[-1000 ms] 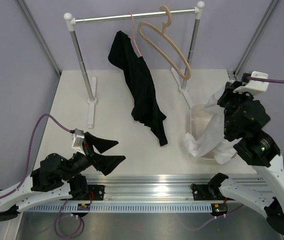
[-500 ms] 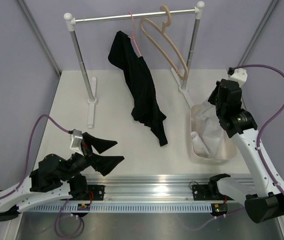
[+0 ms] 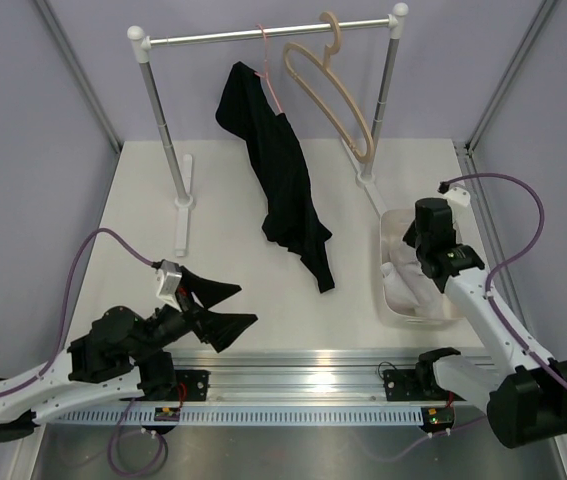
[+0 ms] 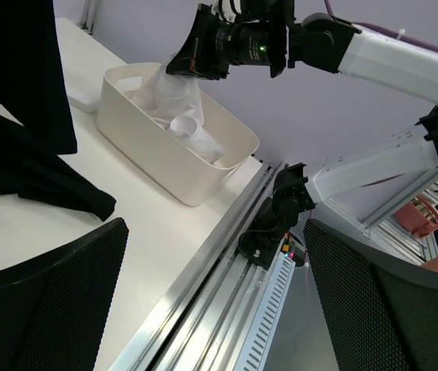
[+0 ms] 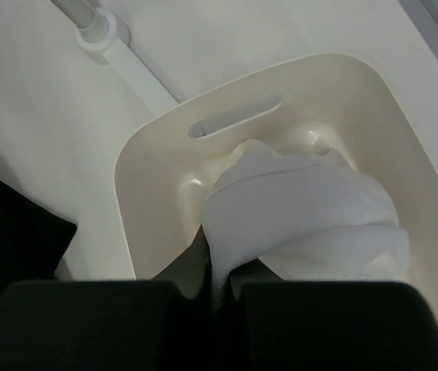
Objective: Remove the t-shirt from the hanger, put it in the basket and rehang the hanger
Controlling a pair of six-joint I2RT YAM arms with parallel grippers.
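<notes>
The white t-shirt (image 5: 303, 212) is bunched inside a cream bin (image 5: 157, 193) at the right of the table; it also shows in the top view (image 3: 410, 285) and the left wrist view (image 4: 174, 104). My right gripper (image 5: 220, 274) is shut on a fold of the t-shirt, just above the bin (image 3: 388, 290). The beige wooden hanger (image 3: 331, 92) hangs bare on the rail at the back right. My left gripper (image 3: 225, 310) is open and empty, at the front left.
A black garment (image 3: 281, 180) hangs from a thin pink hanger (image 3: 266, 60) on the metal rack (image 3: 263, 35), its tail on the table. The rack's feet stand on the table at left (image 3: 181, 205) and right (image 3: 368, 185). A metal rail (image 3: 303, 370) runs along the near edge.
My right gripper has come down and forward with the t-shirt, and the cloth that draped over the bin's front is now gathered inside it. My left gripper shifted slightly right.
</notes>
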